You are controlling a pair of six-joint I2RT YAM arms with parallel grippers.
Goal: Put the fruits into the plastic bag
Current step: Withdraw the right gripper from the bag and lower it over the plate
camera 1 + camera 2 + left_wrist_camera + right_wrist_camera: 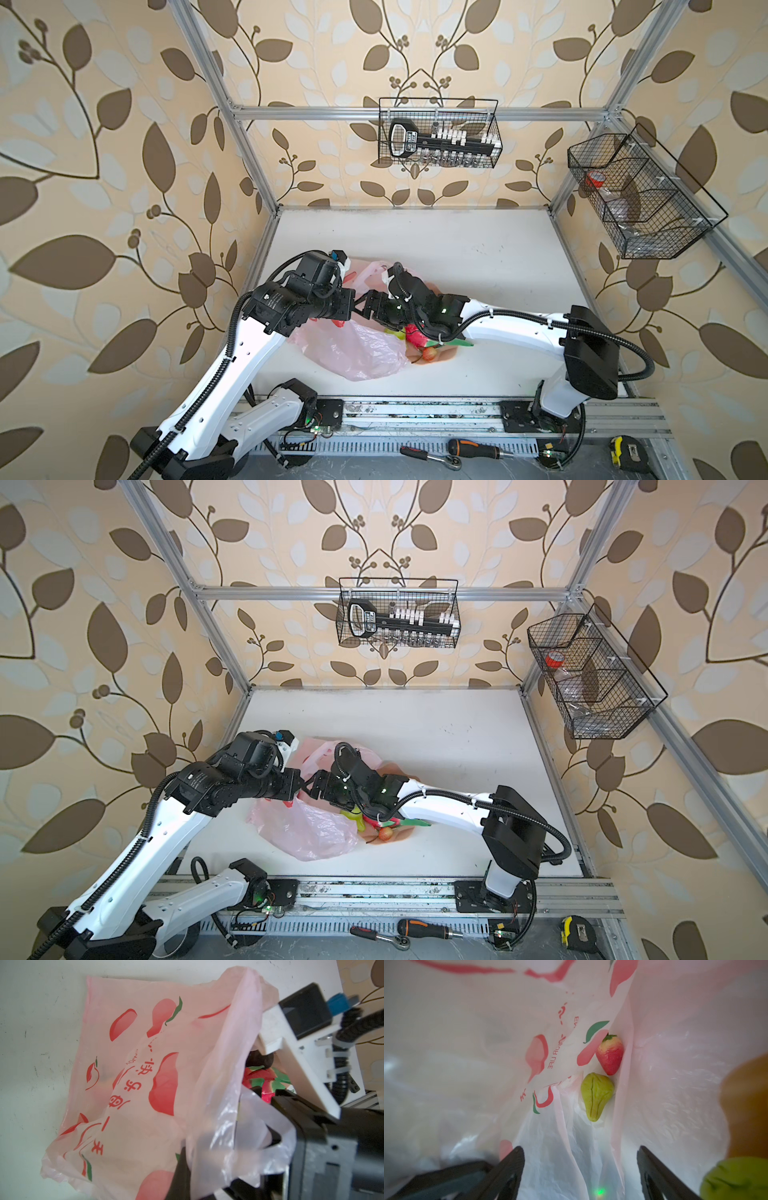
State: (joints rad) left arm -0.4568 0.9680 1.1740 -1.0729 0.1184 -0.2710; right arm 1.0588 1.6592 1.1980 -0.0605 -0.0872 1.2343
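Note:
The pink plastic bag [353, 349] [145, 1084] lies crumpled on the white table, with its mouth lifted. My left gripper [191, 1169] [358, 306] is shut on a handle of the bag and holds it up. My right gripper [580, 1163] is open inside the bag's mouth, with nothing between its fingers. Deeper in the bag lie a red strawberry [610, 1055] and a green pear [596, 1095]. A pink-red dragon fruit [415, 334] [264, 1080], a green fruit [397, 332] and a small red-yellow fruit [430, 353] sit by the bag's right side, partly under the right arm.
A peach-coloured plate [444, 355] holds the loose fruits, right of the bag. A blurred green fruit [735, 1178] is close to the right wrist camera. A screwdriver [478, 449], a ratchet [432, 457] and a tape measure [627, 453] lie on the front rail. Wire baskets [440, 133] hang on the walls.

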